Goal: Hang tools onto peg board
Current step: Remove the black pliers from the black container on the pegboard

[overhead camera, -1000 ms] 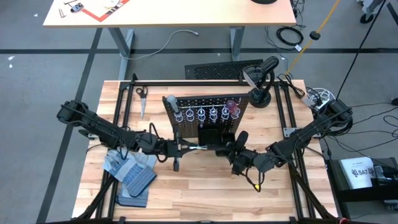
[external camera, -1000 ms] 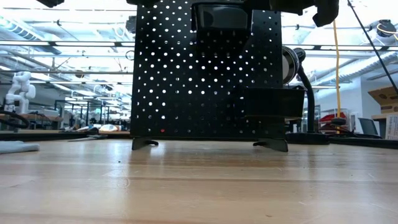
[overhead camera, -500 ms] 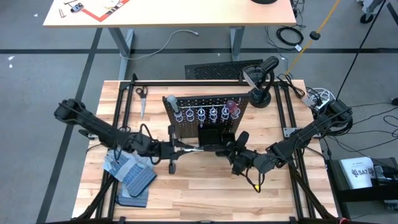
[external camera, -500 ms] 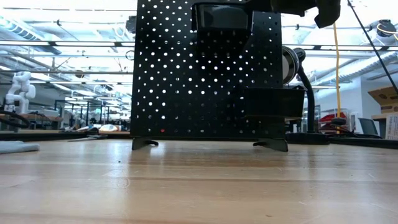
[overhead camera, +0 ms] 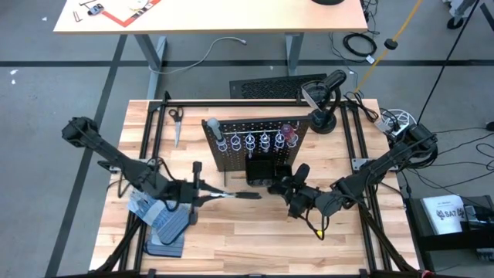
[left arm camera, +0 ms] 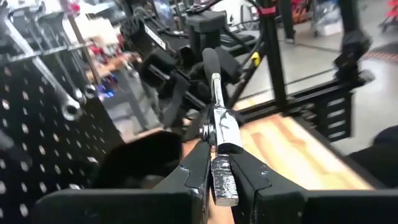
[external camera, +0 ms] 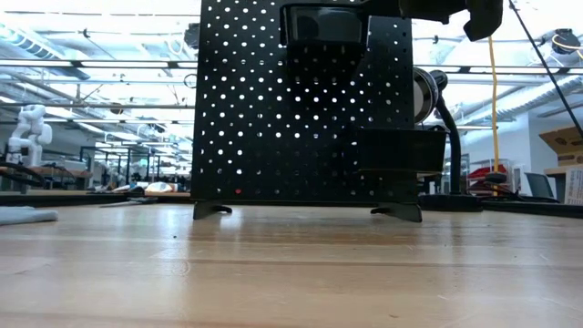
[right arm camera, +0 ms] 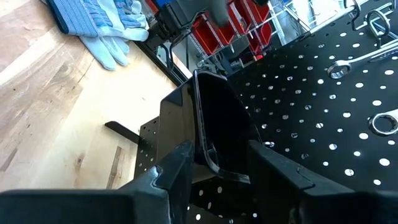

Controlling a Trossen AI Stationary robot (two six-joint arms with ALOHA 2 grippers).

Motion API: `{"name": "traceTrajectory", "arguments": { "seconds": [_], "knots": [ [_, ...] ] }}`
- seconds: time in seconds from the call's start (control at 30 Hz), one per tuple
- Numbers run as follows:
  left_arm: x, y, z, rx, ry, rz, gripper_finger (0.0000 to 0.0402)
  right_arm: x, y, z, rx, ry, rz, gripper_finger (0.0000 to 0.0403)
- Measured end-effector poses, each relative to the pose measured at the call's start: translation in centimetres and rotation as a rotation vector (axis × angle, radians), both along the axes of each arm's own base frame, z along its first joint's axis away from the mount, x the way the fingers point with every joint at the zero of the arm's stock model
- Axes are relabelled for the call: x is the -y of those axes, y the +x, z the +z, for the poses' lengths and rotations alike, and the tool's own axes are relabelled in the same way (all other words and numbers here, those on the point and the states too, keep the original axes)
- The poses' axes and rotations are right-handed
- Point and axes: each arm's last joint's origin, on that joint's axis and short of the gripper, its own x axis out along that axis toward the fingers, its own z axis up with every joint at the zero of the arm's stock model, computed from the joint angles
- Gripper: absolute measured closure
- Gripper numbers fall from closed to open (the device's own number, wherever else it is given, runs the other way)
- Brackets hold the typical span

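The pliers (left arm camera: 219, 124) are held out over the bench (overhead camera: 255, 239) by the left gripper (overhead camera: 202, 194), its jaws pinched tight on the silver nose while the black handles point away toward the right arm. In the high view, tool and gripper are seen in front of the peg board (overhead camera: 251, 143), clear of it, with the blue-grey gloves (overhead camera: 158, 208) lying just beside the left arm. The peg board is stood upright near the middle of the bench; silver wrenches (overhead camera: 248, 141) are hung from its row of rings, and what is probably a red-handled screwdriver (overhead camera: 288, 133) is set at the ring row's right end, though that is hard to make out from above. The right gripper (right arm camera: 214, 158) is parked at the black bin (right arm camera: 208, 124) on the board's front, its jaws spread on either side of the bin's rim; whether the rim is actually touched cannot be told. In the low view, the board's perforated front and its feet are shown.
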Motion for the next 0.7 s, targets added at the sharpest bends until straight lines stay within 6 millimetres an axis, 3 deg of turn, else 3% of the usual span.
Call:
{"name": "traceTrajectory", "arguments": {
  "seconds": [0.27, 0.43, 0.7],
  "knots": [
    [-0.3, -1.9, -0.8, -0.19, -0.262, 0.007, 0.0364, 0.0, 0.0, 0.0, 0.0, 0.0, 0.0, 0.0259],
    [0.0, -1.6, -3.3, -0.396, -0.377, 0.053, 0.0364, 0.0, 0.0, 0.0, 0.0, 0.0, 0.0, 0.0259],
    [1.3, -0.9, -5.9, -0.655, -0.543, -0.081, 0.0364, 0.0, 0.0, 0.0, 0.003, 0.005, 0.0, 0.0259]
  ]
}}
